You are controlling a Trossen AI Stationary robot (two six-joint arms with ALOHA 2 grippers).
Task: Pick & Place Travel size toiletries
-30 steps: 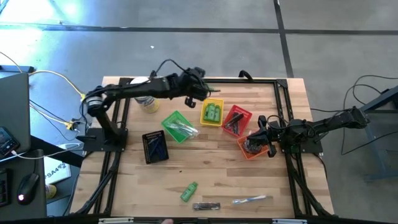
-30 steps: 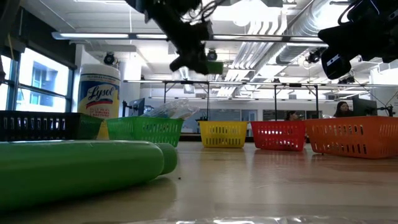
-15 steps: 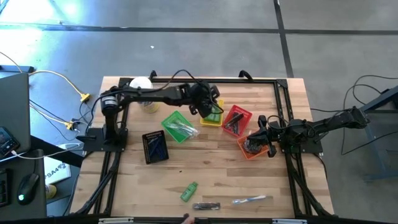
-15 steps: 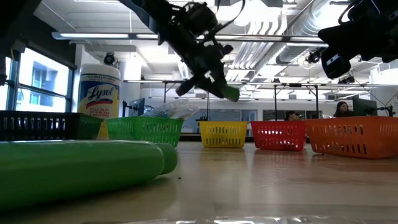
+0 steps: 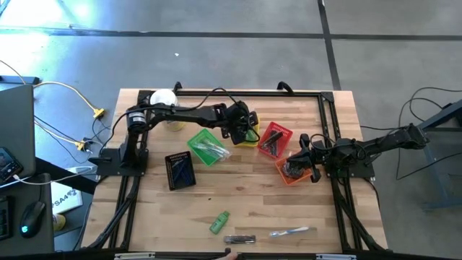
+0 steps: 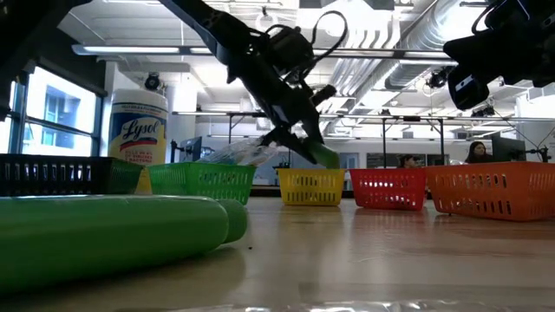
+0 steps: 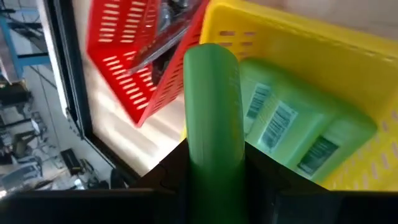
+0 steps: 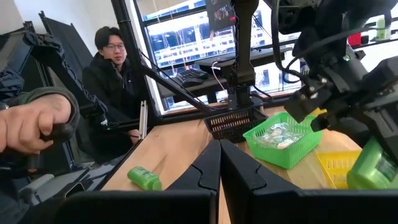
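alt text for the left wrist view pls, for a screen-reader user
The left gripper holds a green bottle just above a yellow basket that already contains other green bottles. A red basket sits beside the yellow one on the wooden table.
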